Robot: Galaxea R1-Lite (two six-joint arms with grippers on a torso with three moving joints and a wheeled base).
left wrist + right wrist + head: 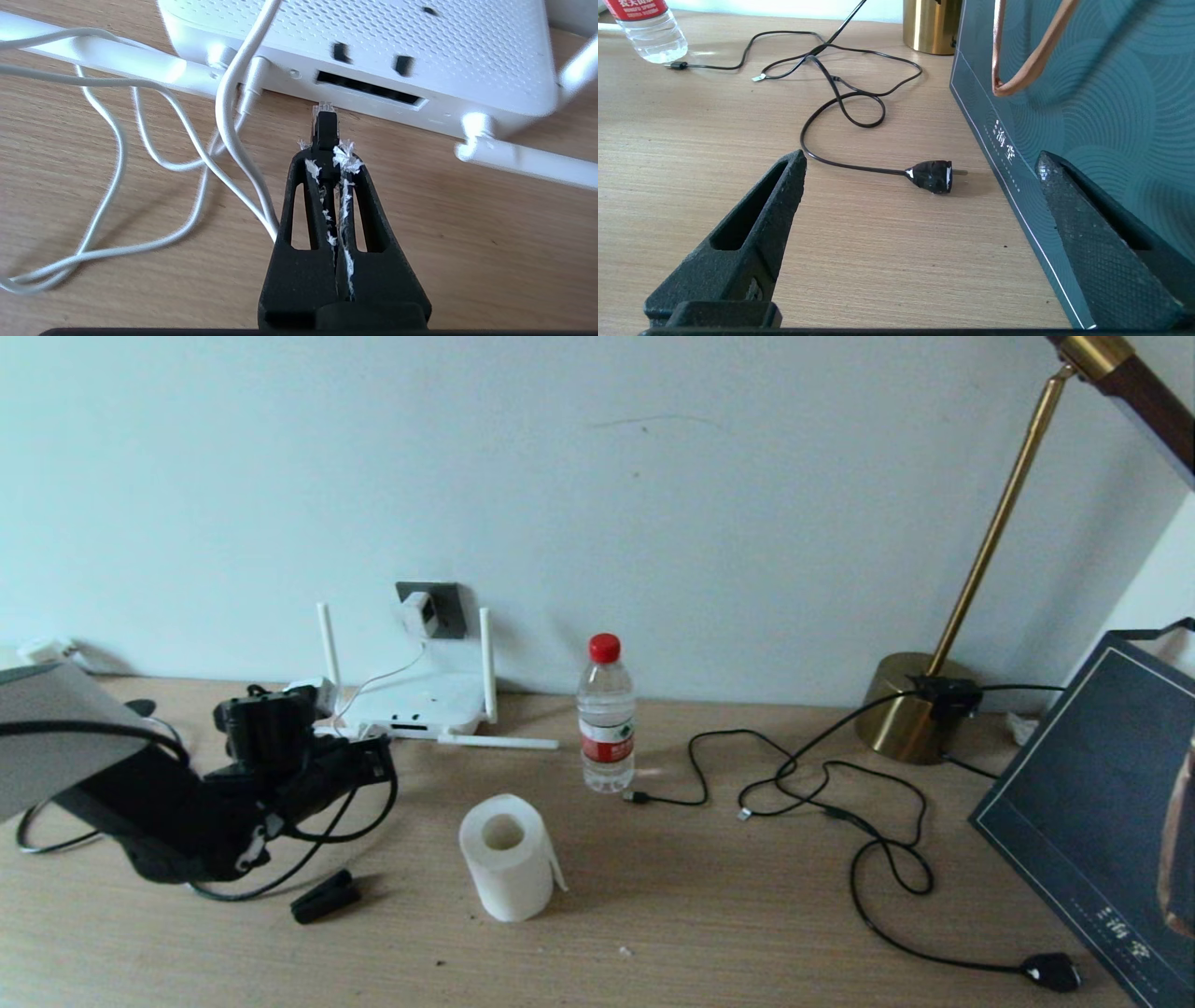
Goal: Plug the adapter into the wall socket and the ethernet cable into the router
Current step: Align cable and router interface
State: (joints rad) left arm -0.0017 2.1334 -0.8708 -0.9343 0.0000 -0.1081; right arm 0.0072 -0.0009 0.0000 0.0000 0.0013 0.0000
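The white adapter (417, 613) sits on the dark grey wall socket (446, 609), and its thin white cord (224, 116) runs down to the router (420, 705). My left gripper (327, 156) is shut on the black ethernet cable's plug (323, 125). The plug's clear tip points at the dark port slot (369, 91) on the router's edge (420, 46) and stands just short of it. In the head view the left gripper (373, 751) is low over the table in front of the router, with the cable (359, 817) looping behind it. My right gripper (920, 157) is open over bare table.
A water bottle (606, 714), a paper roll (507, 857) and a black clip (324, 896) stand near the router. Thin black cables (840, 784) with a black mains plug (931, 176) lie to the right. A brass lamp (910, 709) and a dark bag (1102, 812) stand at the far right.
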